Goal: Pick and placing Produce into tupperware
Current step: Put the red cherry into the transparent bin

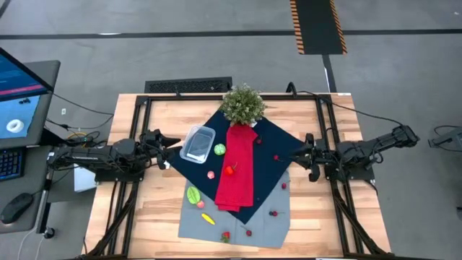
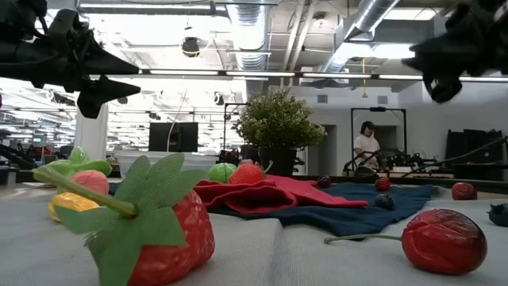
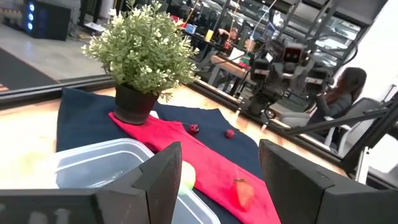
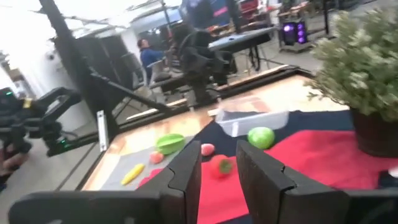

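Observation:
The clear tupperware point(image 1: 198, 143) sits on a dark blue cloth point(image 1: 278, 148). My open left gripper point(image 1: 172, 148) hovers just off its left side, the box point(image 3: 93, 163) below and to the right of its fingers. Produce lies around it: a green ball point(image 1: 219, 149) beside the box, a pink piece point(image 1: 211, 174) and a strawberry point(image 1: 229, 170), a green leafy piece point(image 1: 193, 194), a yellow piece point(image 1: 208, 219), and red berries such as point(image 1: 273, 212). My open right gripper point(image 1: 307, 155) hangs above the cloth's right corner, facing the strawberry point(image 4: 221, 165).
A bushy potted plant point(image 1: 243, 103) stands at the far end of a red cloth strip point(image 1: 238, 166). A grey cloth point(image 1: 263, 220) covers the near part of the table. A black frame rail point(image 1: 137, 137) runs along each side. A monitor point(image 1: 18, 94) stands to the left.

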